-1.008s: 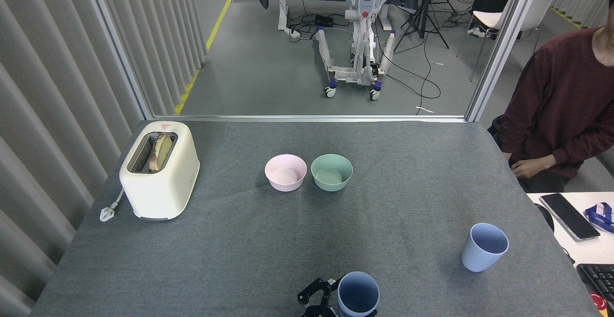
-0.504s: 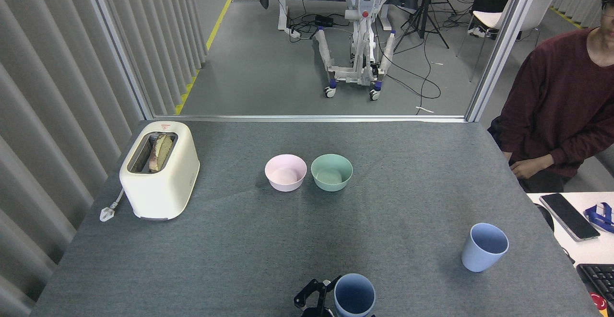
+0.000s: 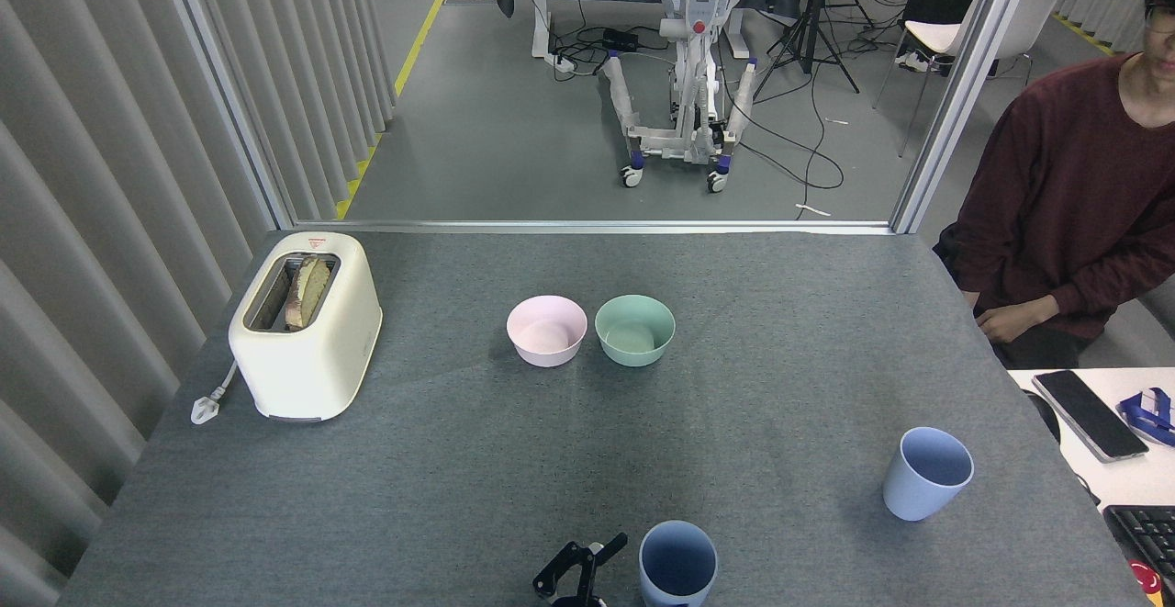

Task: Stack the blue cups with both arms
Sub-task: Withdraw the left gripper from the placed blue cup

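A grey felt-covered desk (image 3: 477, 460) fills the lower part of the head view, bounded at the far edge by an aluminium frame (image 3: 587, 226) and on the left by a pleated grey curtain wall (image 3: 110, 157). Beyond it lies a grey workshop floor with a yellow line (image 3: 418, 42), a white wheeled robot stand (image 3: 684, 65) trailing black cables, a tripod (image 3: 817, 19) and a white chair (image 3: 973, 33). A person in a maroon sweater (image 3: 1074, 194) sits at the right, beside a white side table (image 3: 1115, 442) holding a phone (image 3: 1090, 414) and a keyboard (image 3: 1147, 538). On the desk, a cream toaster (image 3: 307, 327) with bread in its slot stands at the left; a pink bowl (image 3: 546, 330) and a mint green bowl (image 3: 634, 330) sit side by side near the middle, just apart. One blue cup (image 3: 678, 566) stands upright at the near edge, long axis vertical and mouth up. The second blue cup (image 3: 925, 474) stands well apart at the right, also upright with its mouth up. The left gripper (image 3: 580, 566) shows at the bottom edge just left of the near cup, its jaws spread apart and clear of the cup, holding nothing. The right gripper is out of view.
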